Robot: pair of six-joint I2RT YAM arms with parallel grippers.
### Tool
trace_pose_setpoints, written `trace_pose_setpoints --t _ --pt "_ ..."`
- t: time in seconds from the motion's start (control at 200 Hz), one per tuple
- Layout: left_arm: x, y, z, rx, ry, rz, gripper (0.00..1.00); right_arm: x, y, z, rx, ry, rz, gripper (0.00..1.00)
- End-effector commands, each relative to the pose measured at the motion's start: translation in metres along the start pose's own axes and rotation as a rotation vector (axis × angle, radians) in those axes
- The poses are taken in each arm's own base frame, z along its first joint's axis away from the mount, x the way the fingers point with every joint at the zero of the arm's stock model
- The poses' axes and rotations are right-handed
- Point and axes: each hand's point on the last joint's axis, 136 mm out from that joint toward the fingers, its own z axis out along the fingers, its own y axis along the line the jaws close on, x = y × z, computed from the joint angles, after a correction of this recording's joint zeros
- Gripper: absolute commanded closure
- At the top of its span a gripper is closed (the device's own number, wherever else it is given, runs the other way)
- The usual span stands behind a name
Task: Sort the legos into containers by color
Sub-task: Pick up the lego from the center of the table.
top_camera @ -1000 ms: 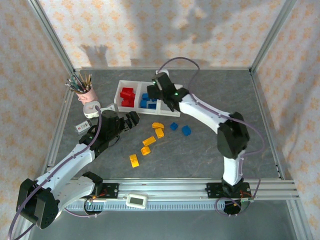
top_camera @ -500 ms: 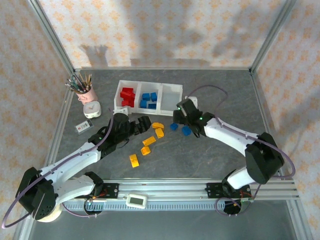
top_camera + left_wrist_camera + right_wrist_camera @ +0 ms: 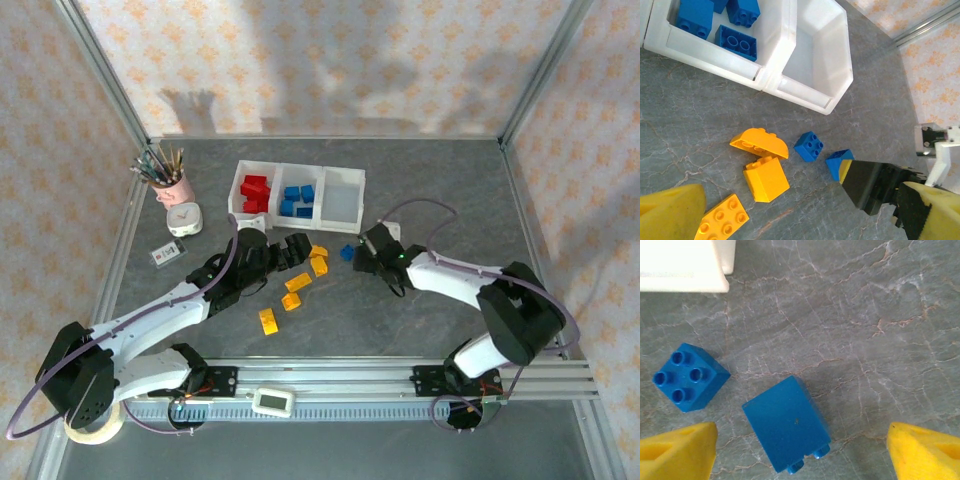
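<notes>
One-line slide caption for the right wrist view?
Open right gripper straddles a tipped blue plastic brick; a studs-up blue brick sits beside it on grey marbled table.

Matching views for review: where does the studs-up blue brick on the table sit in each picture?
Top external: studs-up blue brick, centre, just below the white tray.
Left wrist: it sits lower middle.
Right wrist: it sits at the left edge.
Shared landmark: the tray corner nearest it.

Both arms stretched forward, only the right one low; left gripper point(image 3: 293, 249) jaws wide, right gripper point(image 3: 364, 257) jaws apart.
</notes>
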Motion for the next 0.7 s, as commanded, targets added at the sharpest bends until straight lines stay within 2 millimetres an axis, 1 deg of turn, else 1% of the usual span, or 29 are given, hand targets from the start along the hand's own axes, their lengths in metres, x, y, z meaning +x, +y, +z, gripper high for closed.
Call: trace_pose_setpoints --t 0.0,0.15,0.335,0.475,0.651,0.691 --pt "-0.009 -0.007 -0.001 0.012 -0.044 -0.006 0.01 -0.005 -0.003 0.008 0.034 -0.021 -0.008 0.16" --pt "-0.01 -0.006 0.0 0.007 -0.046 -0.001 0.01 -0.008 -0.005 0.018 0.079 -0.02 -0.053 0.25" --pt "-0.009 -0.007 0.002 0.003 -0.039 0.004 0.01 -0.011 -0.002 0.031 0.107 -0.004 -0.079 0.32" --pt "-0.01 -0.007 0.001 -0.003 -0.038 0.01 0.01 -0.016 -0.001 0.039 0.114 -0.001 -0.082 0.39" --pt "-0.01 -0.003 -0.001 -0.018 -0.044 0.017 0.01 -0.011 0.005 0.044 0.088 0.035 -0.107 0.51" --pt "-0.011 -0.002 -0.001 -0.021 -0.047 0.017 0.01 -0.01 0.007 0.043 0.071 0.042 -0.108 0.55"
